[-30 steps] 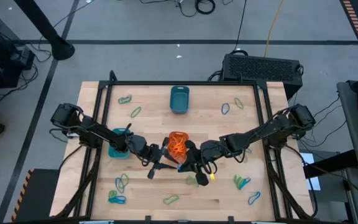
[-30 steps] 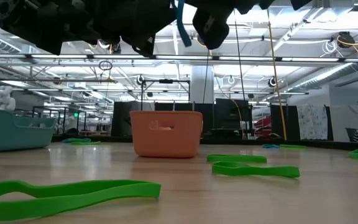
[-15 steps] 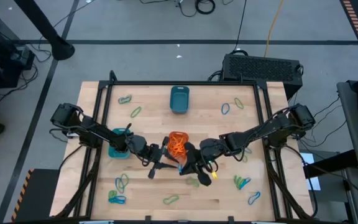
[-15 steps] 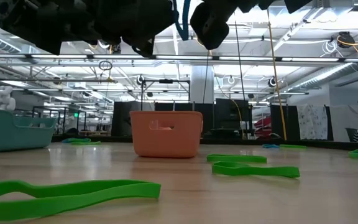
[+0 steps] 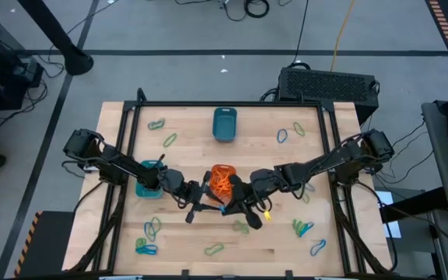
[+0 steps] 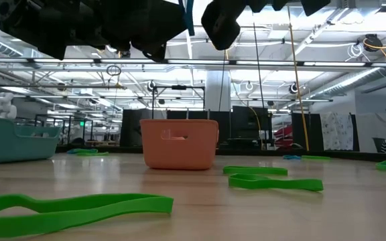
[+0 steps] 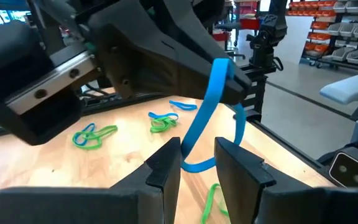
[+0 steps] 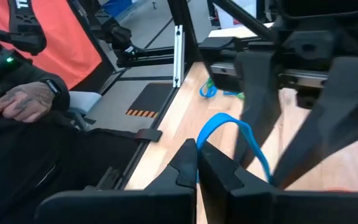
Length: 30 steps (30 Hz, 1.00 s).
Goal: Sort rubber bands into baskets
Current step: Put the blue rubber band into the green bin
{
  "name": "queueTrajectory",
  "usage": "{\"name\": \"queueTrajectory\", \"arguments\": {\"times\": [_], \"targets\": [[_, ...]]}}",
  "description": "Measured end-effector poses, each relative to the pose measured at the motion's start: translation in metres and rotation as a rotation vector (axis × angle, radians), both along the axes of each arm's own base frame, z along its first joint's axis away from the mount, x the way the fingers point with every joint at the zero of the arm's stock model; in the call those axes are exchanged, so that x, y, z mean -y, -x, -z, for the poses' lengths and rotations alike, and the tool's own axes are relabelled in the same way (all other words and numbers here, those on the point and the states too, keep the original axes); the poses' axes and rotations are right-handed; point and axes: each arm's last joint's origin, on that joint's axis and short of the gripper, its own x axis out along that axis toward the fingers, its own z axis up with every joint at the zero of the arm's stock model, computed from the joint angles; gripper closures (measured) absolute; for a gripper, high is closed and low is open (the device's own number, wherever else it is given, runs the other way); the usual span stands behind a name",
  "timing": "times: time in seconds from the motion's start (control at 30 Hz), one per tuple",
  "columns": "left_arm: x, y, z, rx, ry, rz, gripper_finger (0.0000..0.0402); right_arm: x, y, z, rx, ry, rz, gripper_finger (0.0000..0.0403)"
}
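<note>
Grippers meet just near of the orange basket (image 5: 222,180) at mid-table: the right gripper (image 8: 196,163) is pinched closed on a blue rubber band (image 8: 238,138), and the left gripper (image 7: 197,163) stands part-open around that band's loop. The wrist views show this best. Beyond the table's edge, a person's hand (image 8: 14,102) appears.

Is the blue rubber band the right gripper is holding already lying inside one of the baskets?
No, the right gripper is pinching the blue rubber band up in the air, above the table.
</note>
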Motion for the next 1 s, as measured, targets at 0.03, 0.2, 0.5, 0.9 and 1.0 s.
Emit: {"name": "queueTrajectory", "arguments": {"times": [0.03, 0.2, 0.5, 0.9, 1.0], "targets": [[0.000, 0.000, 0.000, 0.000, 0.000, 0.000, 0.0295, 0.001, 0.000, 0.000, 0.002, -0.001, 0.003, 0.0403], [0.000, 0.000, 0.000, 0.001, 0.000, 0.000, 0.0298, 0.005, -0.002, 0.000, 0.005, -0.001, 0.015, 0.0403], [-0.001, 0.000, 0.000, 0.004, -0.008, -0.029, 0.0393, 0.005, -0.001, 0.000, 0.011, 0.011, 0.012, 0.0402], [-0.005, 0.000, 0.010, -0.095, -0.049, -0.176, 0.0399, 0.030, -0.001, 0.011, -0.147, 0.010, 0.096, 0.0297], [-0.015, 0.001, 0.020, -0.193, -0.091, -0.367, 0.0400, 0.037, 0.006, 0.022, -0.267, 0.072, 0.097, 0.0273]]}}
